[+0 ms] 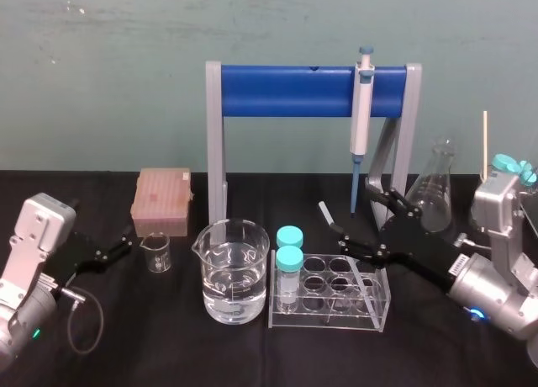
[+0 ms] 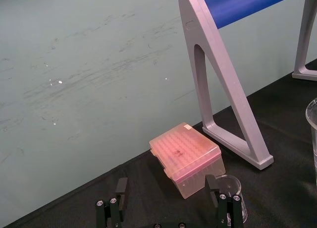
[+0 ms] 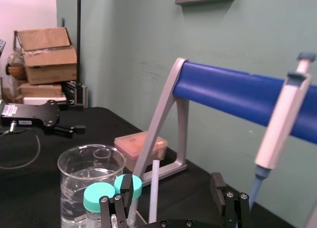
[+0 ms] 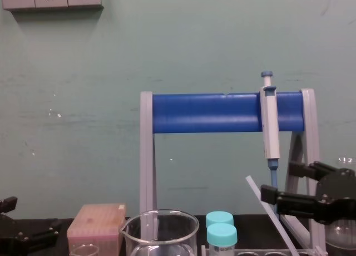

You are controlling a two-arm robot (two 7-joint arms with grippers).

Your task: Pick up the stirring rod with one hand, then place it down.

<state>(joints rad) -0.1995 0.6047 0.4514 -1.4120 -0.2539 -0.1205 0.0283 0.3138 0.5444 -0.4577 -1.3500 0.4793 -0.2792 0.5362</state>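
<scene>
Pick not yet made: stirring rod (image 3: 154, 188) leans tilted in the clear tube rack (image 1: 332, 320) on the bench (image 1: 126, 336), right pincer (image 3: 171, 181) spread wide astride it without gripping, left pincer (image 1: 128, 241) spread too, idle by the small beaker (image 1: 156, 252); grasp, lift and set-down all left.

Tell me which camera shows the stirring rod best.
The chest view: the stirring rod leans in side profile, crossed by the open right gripper. The head view shows it foreshortened in the rack; the right wrist view, its upper end.
</scene>
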